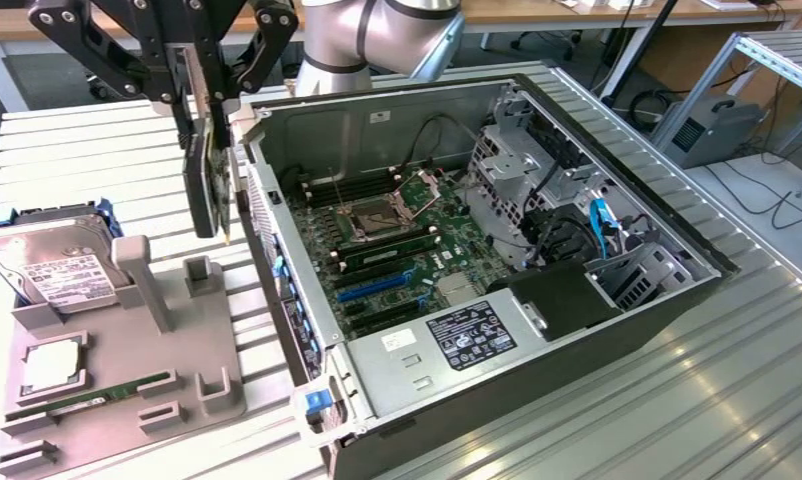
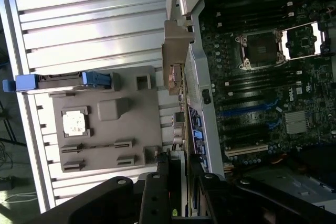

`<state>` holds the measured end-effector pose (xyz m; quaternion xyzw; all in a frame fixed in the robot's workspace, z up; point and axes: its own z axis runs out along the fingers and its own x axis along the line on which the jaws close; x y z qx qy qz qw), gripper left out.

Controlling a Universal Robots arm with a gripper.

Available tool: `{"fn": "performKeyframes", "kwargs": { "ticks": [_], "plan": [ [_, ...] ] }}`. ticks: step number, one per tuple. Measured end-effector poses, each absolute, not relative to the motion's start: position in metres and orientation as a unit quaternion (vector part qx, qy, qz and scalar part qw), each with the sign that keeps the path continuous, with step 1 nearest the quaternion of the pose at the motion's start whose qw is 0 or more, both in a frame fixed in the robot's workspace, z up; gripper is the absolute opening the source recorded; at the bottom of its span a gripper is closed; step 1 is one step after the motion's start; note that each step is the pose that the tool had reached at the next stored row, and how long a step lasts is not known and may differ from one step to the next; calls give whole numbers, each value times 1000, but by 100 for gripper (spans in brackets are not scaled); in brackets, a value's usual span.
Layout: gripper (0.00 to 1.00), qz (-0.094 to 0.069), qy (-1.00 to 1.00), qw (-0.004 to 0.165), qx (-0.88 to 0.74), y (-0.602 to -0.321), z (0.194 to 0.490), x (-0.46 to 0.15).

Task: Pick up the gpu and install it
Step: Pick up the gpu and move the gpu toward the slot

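Exterior view: the end effector [image 1: 208, 105] is clamped on the gpu [image 1: 212, 190], one black finger on each flat side. The card hangs edge-on and upright in the air, just outside the case [image 1: 508, 250], beside its rear wall. It is clear of the desk [image 1: 721, 400] and not inside the case. The case lies open on its side, showing the motherboard [image 1: 388, 250] with an open socket [image 1: 370, 215]. On the far side of the gpu from the case sits a grey holder [image 1: 121, 380]. It carries a hard drive [image 1: 54, 265], a CPU [image 1: 54, 365] and a RAM stick [image 1: 88, 400]. The arm [image 1: 374, 40] rises behind the case.

Wrist view: the end effector [image 2: 178, 174] grips the near edge of the gpu [image 2: 177, 51], which runs away from the camera as a thin silver and beige strip. The card lines up along the outside of the case wall [image 2: 198, 77], very close to it; whether they touch cannot be told. The motherboard [image 2: 262, 87] lies beyond that wall, inside the case. The holder [image 2: 105, 124] lies on the other side of the gpu from the case, with the CPU [image 2: 73, 121] in its recess. The hard drive [image 2: 63, 81] is at the holder's edge.
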<state>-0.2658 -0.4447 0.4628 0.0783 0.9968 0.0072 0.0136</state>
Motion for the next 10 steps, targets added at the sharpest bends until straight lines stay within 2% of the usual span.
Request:
{"fn": "performKeyframes", "kwargs": {
  "ticks": [10],
  "plan": [
    [27, 7, 997, 14, 78, -445, 463, -257]
  ]
}}
